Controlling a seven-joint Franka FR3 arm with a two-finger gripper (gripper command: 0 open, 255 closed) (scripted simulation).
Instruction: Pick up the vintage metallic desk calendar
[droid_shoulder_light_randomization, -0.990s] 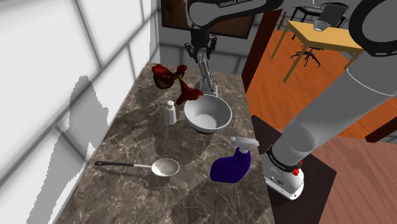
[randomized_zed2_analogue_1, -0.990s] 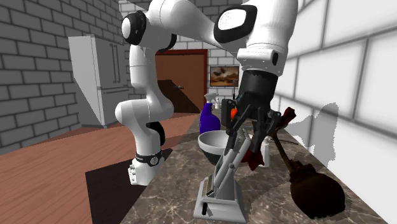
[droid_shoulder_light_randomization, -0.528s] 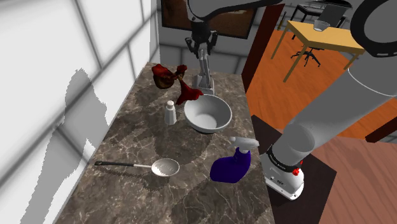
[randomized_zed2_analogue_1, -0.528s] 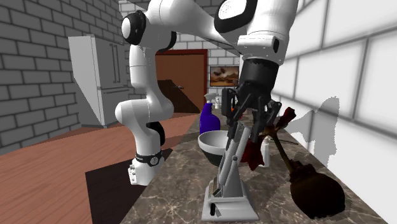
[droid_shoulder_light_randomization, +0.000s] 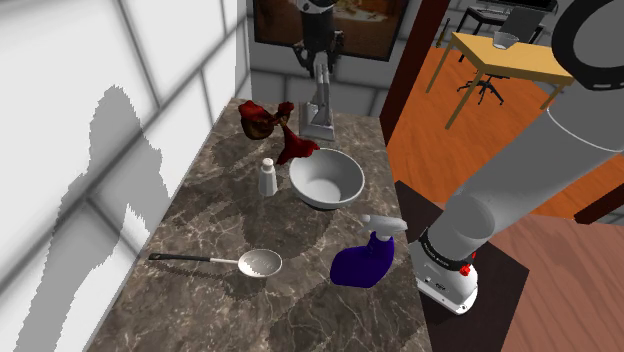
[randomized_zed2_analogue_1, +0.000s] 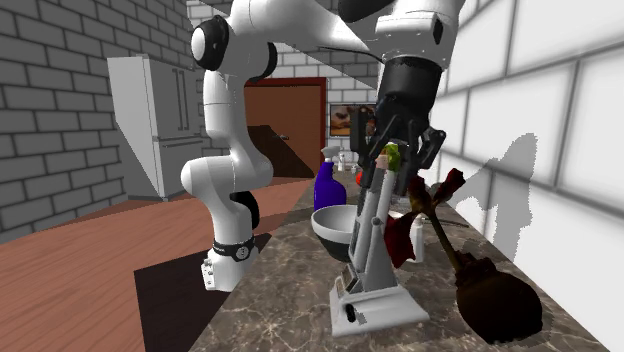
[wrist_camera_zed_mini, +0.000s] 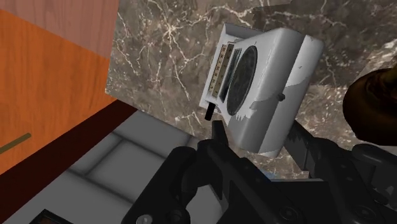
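The black gripper (droid_shoulder_light_randomization: 318, 62) is clamping the upper end of a grey desk calendar (droid_shoulder_light_randomization: 320, 105), its two fingers pressing on either side. The calendar is standing tall over the far end of the marble counter (droid_shoulder_light_randomization: 200, 250), just beyond a grey bowl (droid_shoulder_light_randomization: 327, 180) and beside a dark red flower (droid_shoulder_light_randomization: 262, 120). Whether its base is touching the stone, I cannot tell. A blue spray bottle (droid_shoulder_light_randomization: 368, 260) and a slotted spoon (droid_shoulder_light_randomization: 255, 263) are sitting nearer the stand.
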